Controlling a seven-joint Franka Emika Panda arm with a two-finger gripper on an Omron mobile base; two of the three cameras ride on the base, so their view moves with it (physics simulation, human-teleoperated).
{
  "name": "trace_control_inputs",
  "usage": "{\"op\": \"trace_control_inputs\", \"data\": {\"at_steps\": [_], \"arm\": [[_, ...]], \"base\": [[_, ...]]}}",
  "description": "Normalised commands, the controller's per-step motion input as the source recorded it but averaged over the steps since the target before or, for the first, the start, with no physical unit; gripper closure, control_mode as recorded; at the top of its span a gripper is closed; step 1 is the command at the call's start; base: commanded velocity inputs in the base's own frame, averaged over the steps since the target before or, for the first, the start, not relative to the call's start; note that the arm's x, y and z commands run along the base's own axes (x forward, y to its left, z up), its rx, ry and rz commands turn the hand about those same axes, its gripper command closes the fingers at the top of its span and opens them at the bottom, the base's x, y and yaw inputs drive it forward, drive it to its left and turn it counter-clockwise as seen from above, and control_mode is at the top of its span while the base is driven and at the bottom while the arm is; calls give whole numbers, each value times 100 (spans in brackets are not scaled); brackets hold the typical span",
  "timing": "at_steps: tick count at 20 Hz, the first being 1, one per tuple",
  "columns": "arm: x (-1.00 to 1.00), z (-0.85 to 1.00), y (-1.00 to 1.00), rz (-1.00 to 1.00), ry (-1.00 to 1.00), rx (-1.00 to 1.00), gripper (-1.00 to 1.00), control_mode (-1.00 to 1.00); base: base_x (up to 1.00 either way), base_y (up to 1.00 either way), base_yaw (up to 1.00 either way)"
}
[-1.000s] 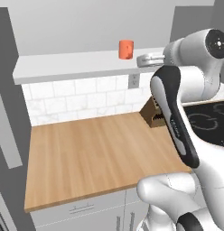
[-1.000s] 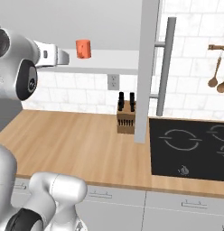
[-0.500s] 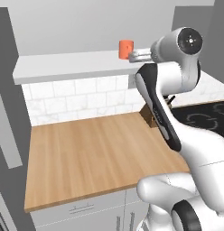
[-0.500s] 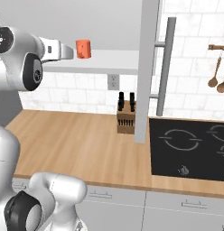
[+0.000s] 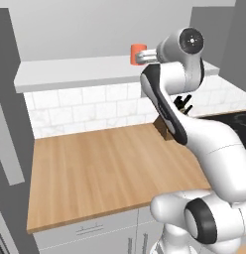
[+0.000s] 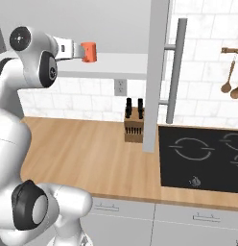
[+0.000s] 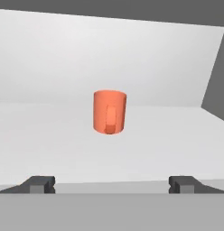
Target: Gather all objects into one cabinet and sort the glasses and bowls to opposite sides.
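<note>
An orange mug-like cup (image 7: pixel 109 112) stands upright on the white shelf (image 7: pixel 145 140) of the cabinet, its handle turned toward the hand camera. My gripper (image 7: pixel 112 185) is open, level with the cup and a short way in front of it, nothing between its fingertips (image 7: pixel 41 184). From the left base the cup (image 5: pixel 138 53) sits just beyond the gripper (image 5: pixel 143 56) on the shelf (image 5: pixel 80 72). From the right base the cup (image 6: pixel 89 52) is at the gripper (image 6: pixel 78 50) tip. The grey cabinet door (image 6: pixel 157 72) stands open with its bar handle (image 6: pixel 174 67).
Below the shelf runs a wooden counter (image 5: pixel 105 168) with a knife block (image 6: pixel 134 126) against the tiled wall. A black cooktop (image 6: pixel 202 158) lies to the right, and wooden spoons (image 6: pixel 230 81) hang above it. Another grey panel (image 5: pixel 8 109) stands at the far left.
The arm has reached its hand forward toward the shelf, bringing the gripper up to the orange cup. The jaws stayed open and the cup has not moved.
</note>
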Motion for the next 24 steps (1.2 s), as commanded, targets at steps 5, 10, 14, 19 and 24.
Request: {"op": "trace_control_inputs", "data": {"at_steps": [5, 10, 14, 19, 24], "arm": [[37, -16, 0, 0, 0, 0, -100, -100], [44, -24, 0, 0, 0, 0, -100, -100], [42, -17, 0, 0, 0, 0, -100, -100], [31, -4, 0, 0, 0, 1, -100, -100], [46, 0, 0, 0, 1, 2, -100, -100]], "base": [[0, 0, 0], [0, 0, 0], [0, 0, 0], [0, 0, 0], [0, 0, 0]]}}
